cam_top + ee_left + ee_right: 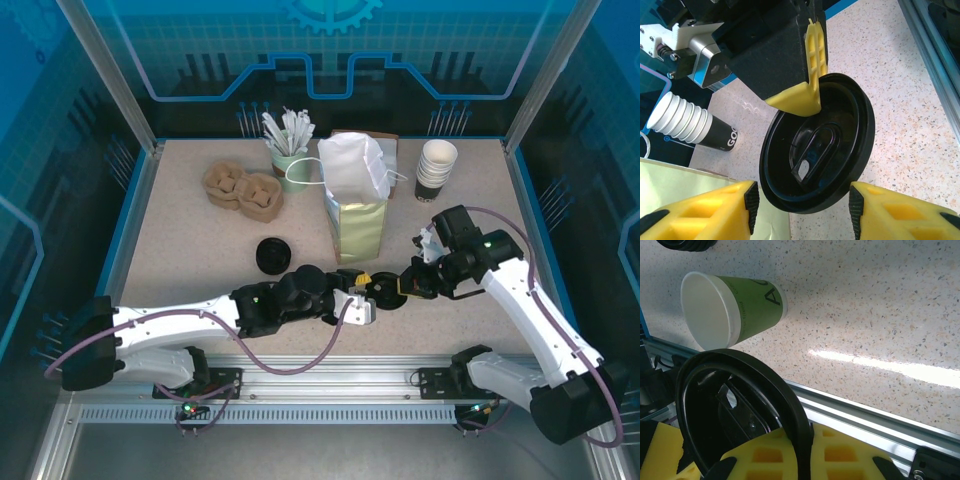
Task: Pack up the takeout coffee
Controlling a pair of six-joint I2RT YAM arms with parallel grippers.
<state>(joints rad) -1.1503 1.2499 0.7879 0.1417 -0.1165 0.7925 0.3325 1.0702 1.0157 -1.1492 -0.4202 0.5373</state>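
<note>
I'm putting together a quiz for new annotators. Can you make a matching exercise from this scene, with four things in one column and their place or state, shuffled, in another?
Things:
1. black lid
2. green cup
3. paper bag
4. cup stack

Place or state:
A. standing mid-table
B. back right of the table
C. pinched in the right gripper
D. lidless, on the table

Pairs: 1-C, 2-D, 3-A, 4-B

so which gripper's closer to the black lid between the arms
Right: the right gripper is shut on the black lid at its rim. The left gripper is open, straddling it.
</note>
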